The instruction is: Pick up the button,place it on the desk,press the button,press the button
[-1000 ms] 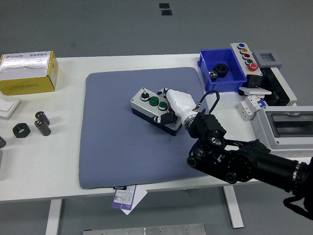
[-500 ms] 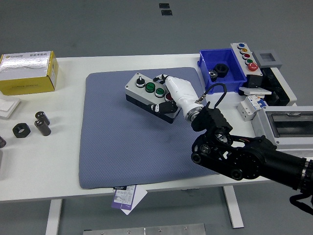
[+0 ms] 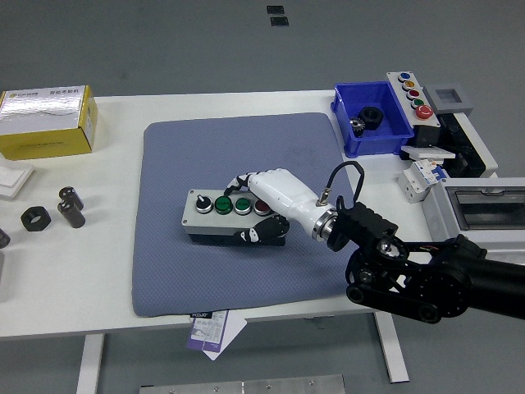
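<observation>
Button box: the grey rectangular control box with a dark base lies flat near the middle of the blue-grey padded mat, its long side running left to right; a black knob, two green push buttons and one more cap partly hidden under the hand sit in a row on its top face.
Right hand: the white five-fingered hand on the black right arm reaches in from the lower right and holds the box at its right end; the fingers curl over the far edge and top, the thumb presses on the near side, so they are clamped on the box.
Left arm: out of view.
Mat: it lies on the white worktop, and a white and purple paper tag sticks out from under its near edge.
To the right: a blue plastic bin holding a black round part, a long grey panel with coloured buttons just beside it, a white circuit breaker and a grey enclosure with a clear lid; all are well apart from the box.
To the left: a yellow cardboard carton with a silver top, a black hexagonal nut and two small dark cylinders, near the worktop's left edge.
In the way: the hand itself hides the right end of the box.
</observation>
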